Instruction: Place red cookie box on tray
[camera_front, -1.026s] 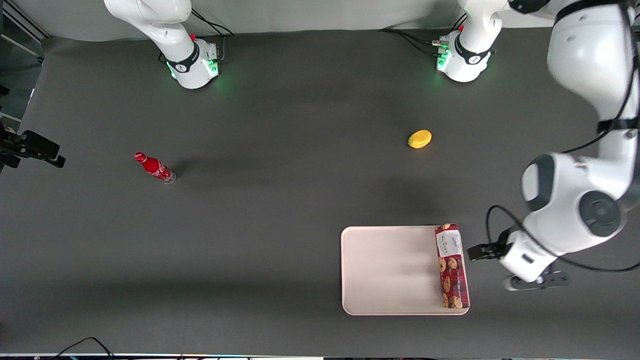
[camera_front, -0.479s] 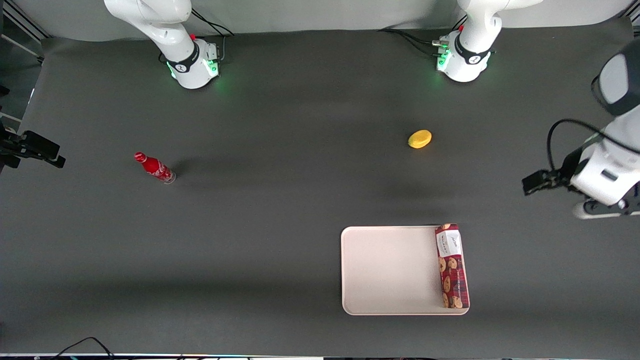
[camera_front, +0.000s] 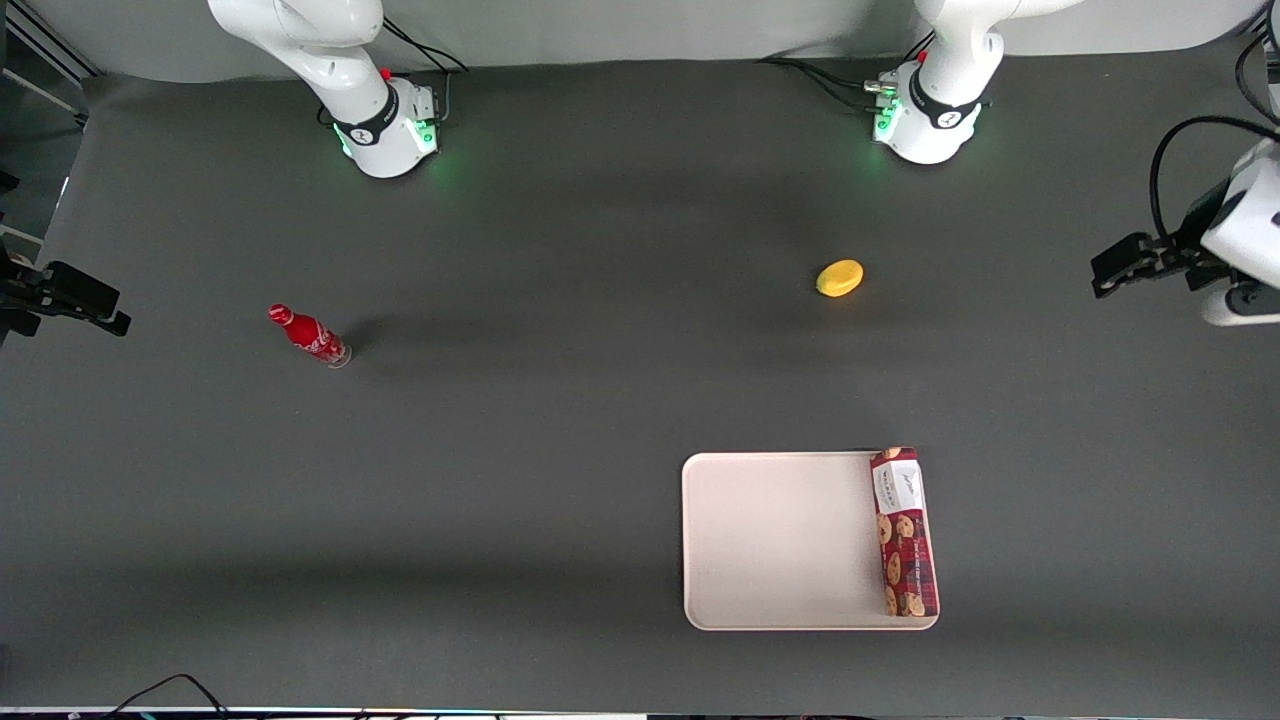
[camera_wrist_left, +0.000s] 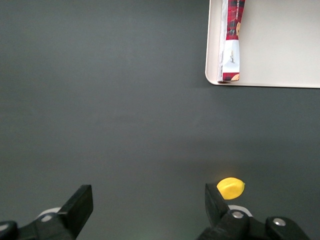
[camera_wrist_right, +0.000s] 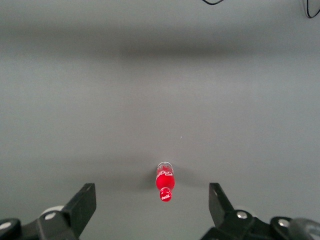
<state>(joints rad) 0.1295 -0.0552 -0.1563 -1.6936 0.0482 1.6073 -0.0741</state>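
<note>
- You have a dark grey tabletop (camera_front: 560, 420) carrying everything in sight.
- Your tray (camera_front: 780, 540), pale pinkish-white with rounded corners and a low rim, lies flat on it, nearer the front camera than the lemon and toward the working arm's end.
- Your red cookie box (camera_front: 905, 532) rests on the tray, lying along the tray's edge on the working arm's side. Its white label end points away from the front camera, and its long side sits at the rim. In the left wrist view the box (camera_wrist_left: 231, 42) shows on the tray (camera_wrist_left: 280, 45), label end at a rounded corner.
- Your end effector (camera_front: 1125, 266) hangs above bare tabletop at the working arm's end, well apart from the tray and farther from the front camera than it. In the left wrist view its two fingers (camera_wrist_left: 80, 207) stand spread wide with nothing between them.
- A red soda bottle (camera_front: 308, 336) stands toward the parked arm's end, well apart from the tray.
- A yellow lemon (camera_front: 839, 278) lies on the tabletop, farther from the front camera than the tray.
</note>
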